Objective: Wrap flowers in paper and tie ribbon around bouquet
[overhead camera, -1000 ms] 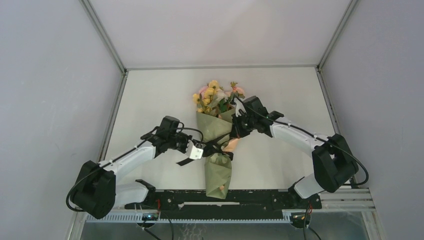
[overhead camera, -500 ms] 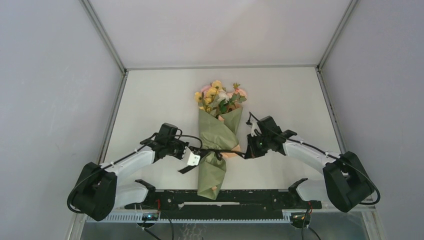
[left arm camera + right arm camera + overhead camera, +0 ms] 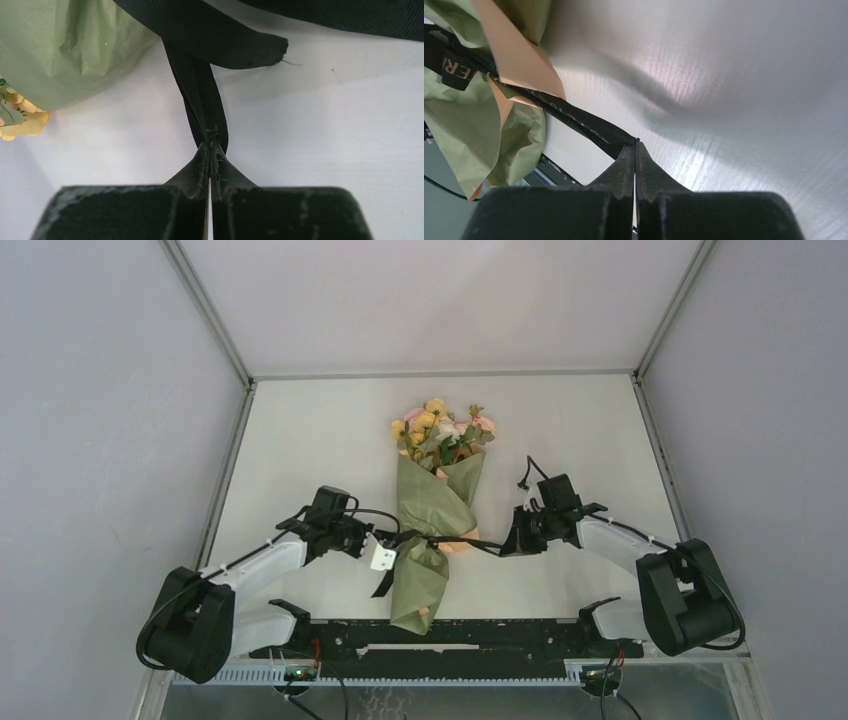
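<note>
The bouquet [image 3: 432, 502] lies mid-table [image 3: 300, 440] between the two pincers, blooms toward the far edge and narrow end toward the near edge. The ribbon [image 3: 200, 90] crosses its waist. The left pincer [image 3: 378, 537] is clamped tight on one ribbon loop, the right pincer [image 3: 507, 546] on the other.

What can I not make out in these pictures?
- Top view: whether the ribbon is knotted on the bouquet; too small and dark.
- Every view: stems of the flowers, hidden inside the paper.
- Right wrist view: the ribbon's full lettering; paper and the left edge hide it.
- Left wrist view: where the ribbon leads beyond the left claw; top edge cuts it.
</note>
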Tool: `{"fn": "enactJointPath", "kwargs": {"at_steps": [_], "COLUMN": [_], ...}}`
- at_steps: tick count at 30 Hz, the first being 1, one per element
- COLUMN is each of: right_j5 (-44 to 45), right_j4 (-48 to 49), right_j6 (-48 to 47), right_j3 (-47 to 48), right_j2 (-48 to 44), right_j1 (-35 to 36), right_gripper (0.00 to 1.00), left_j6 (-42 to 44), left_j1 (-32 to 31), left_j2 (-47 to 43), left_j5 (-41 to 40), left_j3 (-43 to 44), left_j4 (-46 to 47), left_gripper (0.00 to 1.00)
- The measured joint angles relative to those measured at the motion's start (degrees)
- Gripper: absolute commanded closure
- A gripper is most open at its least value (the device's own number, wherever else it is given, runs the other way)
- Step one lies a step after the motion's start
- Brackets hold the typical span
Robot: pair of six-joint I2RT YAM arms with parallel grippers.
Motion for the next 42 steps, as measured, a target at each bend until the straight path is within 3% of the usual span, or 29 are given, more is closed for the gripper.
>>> {"fn": "enactJointPath", "kwargs": {"at_steps": [20,21,25,27,29,30,36,42], "right_j5": [-2.86,-2.89,-3.3,-3.15,-2.75,-2.4,0.04,0.9], "right_j4": [1.22,1.22,0.96,0.17,-1.22,-2.21,-6.62,-9.22], "right_j6": [1.77,1.79,1.6,1.46,1.4,1.29,0.57,0.57], "right_j3": [0.0,0.0,0.0,0.0,0.13,0.44,6.23,7.56], "right_j2": [2.64,2.64,2.6,2.05,-0.24,-2.25,-16.59,-24.33], "right_j1": [-3.67,-3.67,-4.09,-4.7,-5.14,-5.33,-8.22,-9.77], "right_gripper": [1.0,0.96,0.55,0.36,0.06,0.01,0.0,0.0], "left_j6": [3.82,3.85,1.75,-2.03,-6.51,-9.2,-19.32,-26.77], "left_j1": [3.96,4.04,2.56,-1.33,-6.69,-9.88,-25.59,-32.33], "left_j2": [-0.9,-1.03,-3.26,-4.98,-6.05,-6.34,-6.67,-3.21], "left_j5": [2.67,2.84,2.27,0.92,0.7,0.76,0.5,4.2], "left_j3": [0.0,0.0,0.17,0.48,1.14,1.49,1.7,1.77], "left_j4": [-1.73,-1.95,-5.44,-7.87,-9.42,-9.92,-8.83,3.13], "left_gripper": [1.0,1.0,1.0,1.0,1.0,1.0,1.0,1.0]}}
